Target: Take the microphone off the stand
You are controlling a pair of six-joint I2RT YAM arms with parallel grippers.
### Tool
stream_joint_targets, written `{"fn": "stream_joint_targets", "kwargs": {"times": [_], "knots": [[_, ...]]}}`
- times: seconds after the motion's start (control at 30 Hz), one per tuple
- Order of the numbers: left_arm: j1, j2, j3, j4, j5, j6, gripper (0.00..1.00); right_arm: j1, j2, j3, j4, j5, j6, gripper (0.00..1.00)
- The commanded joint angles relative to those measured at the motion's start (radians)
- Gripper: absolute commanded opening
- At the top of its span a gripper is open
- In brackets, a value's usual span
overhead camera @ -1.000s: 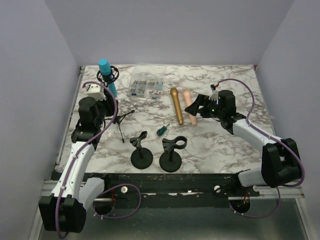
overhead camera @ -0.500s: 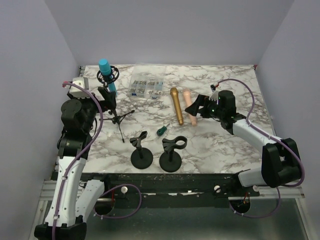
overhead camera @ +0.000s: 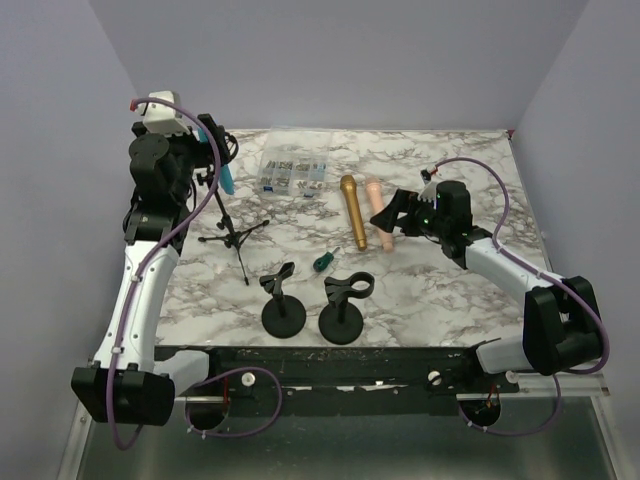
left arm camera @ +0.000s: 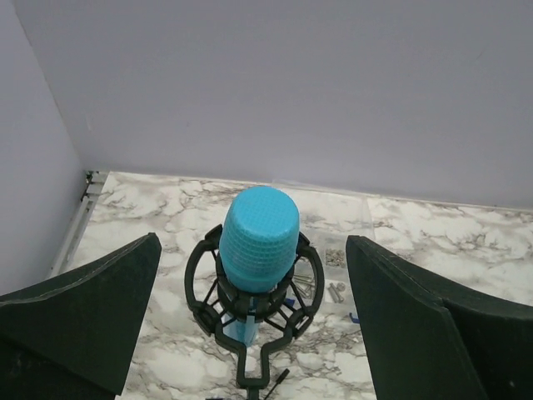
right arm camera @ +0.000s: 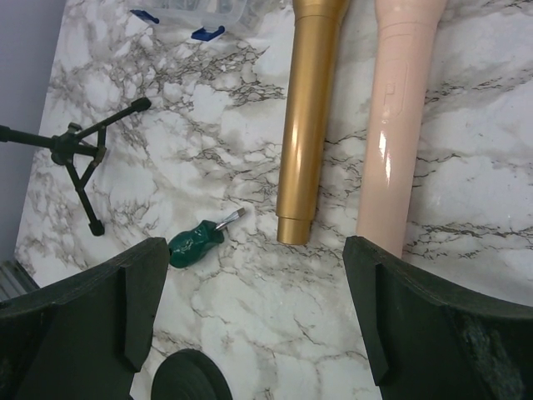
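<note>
A blue microphone (left arm camera: 258,233) stands upright in a black shock mount (left arm camera: 204,296) on a thin tripod stand (overhead camera: 236,238) at the far left. My left gripper (overhead camera: 212,145) is raised level with its head, just in front of it, open and empty. In the left wrist view the microphone's head sits between my open fingers (left arm camera: 83,321), not touched. In the top view the arm hides most of the microphone; only its lower blue body (overhead camera: 226,180) shows. My right gripper (overhead camera: 393,212) is open and empty, low over the table near the loose microphones.
A gold microphone (right arm camera: 312,117) and a pink microphone (right arm camera: 400,125) lie side by side mid-table. A green screwdriver (right arm camera: 196,242) lies near them. Two black clip stands (overhead camera: 283,305) (overhead camera: 343,305) stand at the front. A clear box of screws (overhead camera: 290,172) sits behind.
My left arm has risen and swung back toward the far left, from beside the tripod to just in front of the blue microphone's head. The right arm has not moved.
</note>
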Motion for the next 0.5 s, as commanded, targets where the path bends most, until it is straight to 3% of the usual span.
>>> {"fn": "stream_joint_targets", "kwargs": {"times": [0.0,0.17,0.47], "knots": [[0.005,0.054,0.07,0.049,-0.02,0.1,0.94,-0.004,-0.016,0.03,-0.03,0.026,-0.024,0.95],[0.008,0.094,0.05,0.068,-0.007,0.141,0.94,-0.001,-0.021,0.078,-0.083,0.016,-0.015,0.95],[0.02,0.149,0.069,0.024,0.029,0.161,0.84,0.082,-0.062,0.131,-0.163,0.058,0.007,0.95]]}}
